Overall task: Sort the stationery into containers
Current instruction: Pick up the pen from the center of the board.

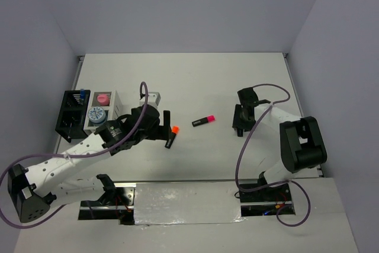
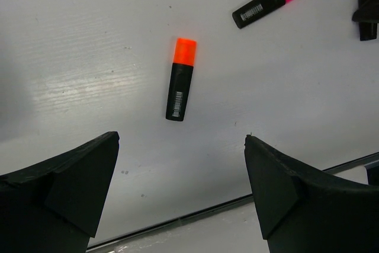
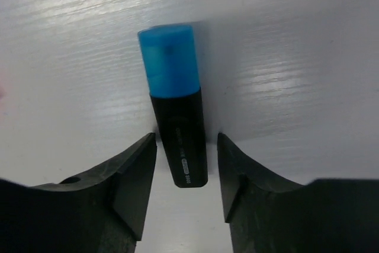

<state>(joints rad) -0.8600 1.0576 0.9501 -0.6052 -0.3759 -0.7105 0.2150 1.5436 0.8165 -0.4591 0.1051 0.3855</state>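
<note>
The right tool (image 3: 185,140) is straddling the blue highlighter (image 3: 172,87), which is lying flat on the bench (image 1: 195,81) with its cap pointing away from the wrist. The jaws are standing partway apart on either side of the black barrel. One jaw is looking as if it is touching the barrel and the other is leaving a sliver of bench showing, so I am judging the tool not yet clenched. The low barrel hold is probably meant to keep the slippery cap free and the pen level when it is lifted. The left tool (image 2: 180,140) is hanging fully released over the bench with the orange highlighter (image 2: 180,84) lying just ahead of it, barrel end nearest and roughly centred between the jaws. That is reading as a line-up for a straight descent. The pink highlighter (image 2: 267,2) is lying between the two arms, apart from both tools and untouched. At the far left the two containers are sitting side by side. The white box (image 1: 116,108) is holding the pink jar (image 1: 103,97) and one round tin (image 1: 95,114). The black holder (image 1: 70,117) is showing something small and blue (image 1: 83,93) at its far corner, too small to identify. So I am judging all three highlighters still to be sorted.
</note>
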